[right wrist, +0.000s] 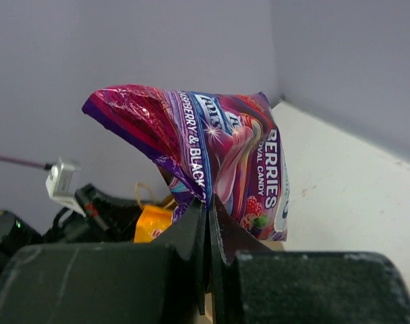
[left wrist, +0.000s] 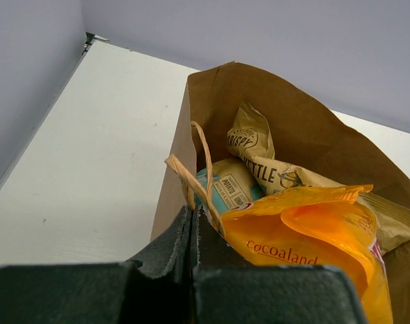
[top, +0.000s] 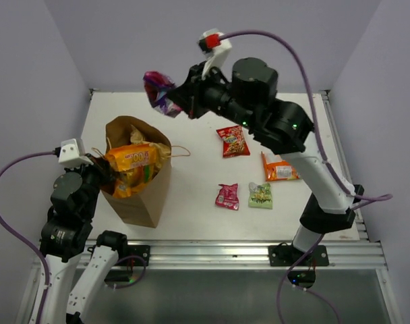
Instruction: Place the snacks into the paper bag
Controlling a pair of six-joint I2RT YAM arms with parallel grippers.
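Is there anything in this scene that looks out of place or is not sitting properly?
Yes. The orange Cocoaland packet is not fully down inside the paper bag. It rests on the tan chip bag and rises above the rim, so the bag looks overfull and the packet might slip out.

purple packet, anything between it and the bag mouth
Nothing in the air between the purple packet and the bag. But the orange packet sticks out of the mouth, filling much of it.
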